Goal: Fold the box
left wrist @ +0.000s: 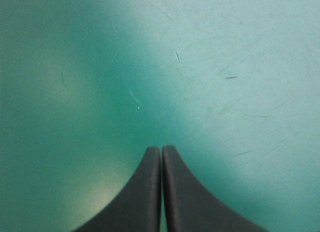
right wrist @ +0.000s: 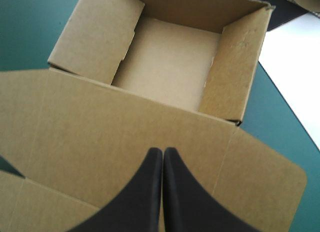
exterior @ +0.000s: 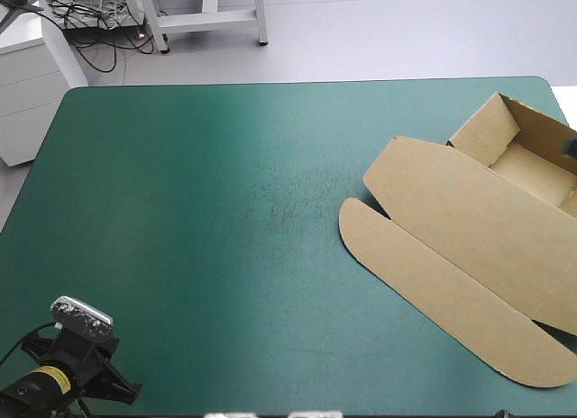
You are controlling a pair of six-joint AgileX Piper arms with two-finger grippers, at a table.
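Note:
The brown box (exterior: 469,229) lies at the table's right side as an open tray (exterior: 527,152) with raised walls. Its lid (exterior: 478,215) is flat toward the table's middle, and a long rounded flap (exterior: 442,287) lies nearest the front. My right gripper (right wrist: 162,151) is shut with nothing in it. It hangs over the flat lid (right wrist: 115,137), and the tray (right wrist: 170,62) stands open ahead of it. That gripper is outside the high view. My left gripper (left wrist: 161,149) is also shut, over bare teal-green cover. Its arm (exterior: 68,364) is at the front left corner.
The box's tray reaches close to the table's right edge (exterior: 561,98), with a white surface beyond it. Bare teal-green cover (exterior: 225,211) spans the left and middle of the table.

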